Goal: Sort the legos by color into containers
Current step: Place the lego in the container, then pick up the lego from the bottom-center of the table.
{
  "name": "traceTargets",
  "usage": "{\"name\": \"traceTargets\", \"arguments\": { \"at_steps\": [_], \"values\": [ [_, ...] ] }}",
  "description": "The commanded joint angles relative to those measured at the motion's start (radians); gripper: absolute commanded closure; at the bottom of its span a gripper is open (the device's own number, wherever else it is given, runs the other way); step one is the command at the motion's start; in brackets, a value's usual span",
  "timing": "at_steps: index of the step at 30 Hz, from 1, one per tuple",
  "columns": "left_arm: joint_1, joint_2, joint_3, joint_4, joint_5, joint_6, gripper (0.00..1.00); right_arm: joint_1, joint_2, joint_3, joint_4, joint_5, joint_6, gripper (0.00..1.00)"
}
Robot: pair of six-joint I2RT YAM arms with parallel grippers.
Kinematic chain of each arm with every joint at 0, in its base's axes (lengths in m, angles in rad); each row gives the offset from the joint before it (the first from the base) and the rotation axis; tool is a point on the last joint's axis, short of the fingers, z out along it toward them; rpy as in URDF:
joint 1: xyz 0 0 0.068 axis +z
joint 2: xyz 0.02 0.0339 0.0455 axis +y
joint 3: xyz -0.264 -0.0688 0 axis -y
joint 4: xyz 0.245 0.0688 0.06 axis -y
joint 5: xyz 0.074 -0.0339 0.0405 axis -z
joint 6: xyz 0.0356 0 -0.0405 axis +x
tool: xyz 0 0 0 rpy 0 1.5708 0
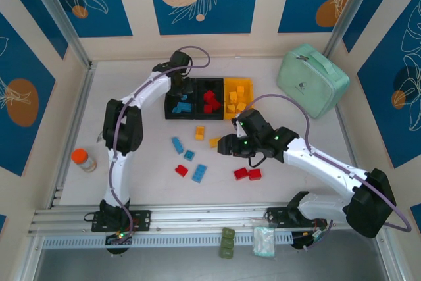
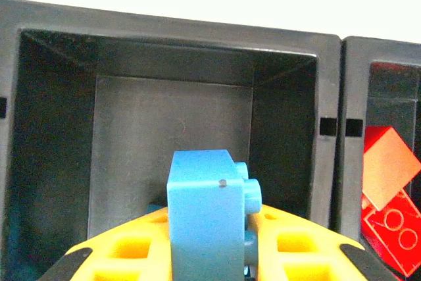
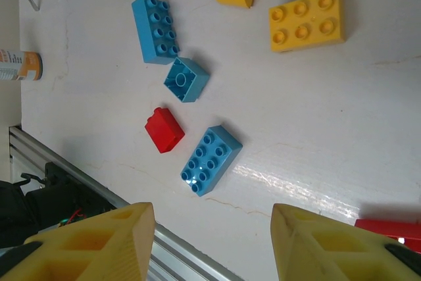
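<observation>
pinching a light blue brick (image 2: 204,208) in the left gripper (image 2: 210,245), fingers nearly shut on its sides, studs facing right, poised at the open mouth of the left black bin (image 2: 171,116), first of the three joined containers (image 1: 197,118). from above: blue pieces (image 1: 181,105) inside that bin, reds (image 1: 210,100) in the middle black bin (image 2: 352,64), yellows (image 1: 235,97) in the yellow bin (image 1: 226,115).

hovering with the right gripper (image 3: 214,241) well above the table (image 3: 342,129), pads well apart, gripping nothing. below it, loose legos (image 1: 189,155): a long blue brick (image 3: 156,29), a small blue cube (image 3: 187,79) just beside it, a red piece (image 3: 164,129) near both, a second blue brick (image 3: 210,160) closest to the pads, a yellow brick (image 3: 306,20) farther off.

likely trouble on the left: letting go too close to the wall shared with the reds, and so bouncing blue off the rim into the wrong compartment or out onto the table. also possible: sticking to one pad on release and tipping sideways, given a grip low on the brick.

likely trouble on the right: closing on the second blue brick while askew to its long sides, and so squirting it away or knocking the red piece. could also scoop red and blue together if closing wide. risks clashing arms too, if carrying toward the bins with the left arm (image 1: 122,129) parked over them.
</observation>
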Motion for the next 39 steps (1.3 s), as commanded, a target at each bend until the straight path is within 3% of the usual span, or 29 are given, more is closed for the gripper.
{"name": "traceTargets", "arguments": {
  "at_steps": [1,8,15,27,39],
  "values": [
    [0.014,0.023,0.047,-0.055,-0.016,0.023,0.79,-0.005,-0.022,-0.008,-0.024,0.015,0.013,0.49],
    [0.014,-0.007,0.042,-0.056,-0.006,0.024,0.57,-0.004,-0.018,-0.008,-0.024,0.017,0.012,0.49],
    [0.010,-0.110,-0.020,-0.045,0.019,0.033,0.56,-0.005,-0.019,-0.001,-0.033,0.025,0.008,0.49],
    [-0.019,-0.450,-0.462,0.098,0.099,0.033,0.53,-0.019,0.002,0.041,-0.126,0.081,-0.025,0.48],
    [-0.074,-0.679,-0.758,0.148,0.188,0.037,0.49,-0.035,-0.014,0.040,-0.264,0.172,-0.001,0.47]
  ]
}}
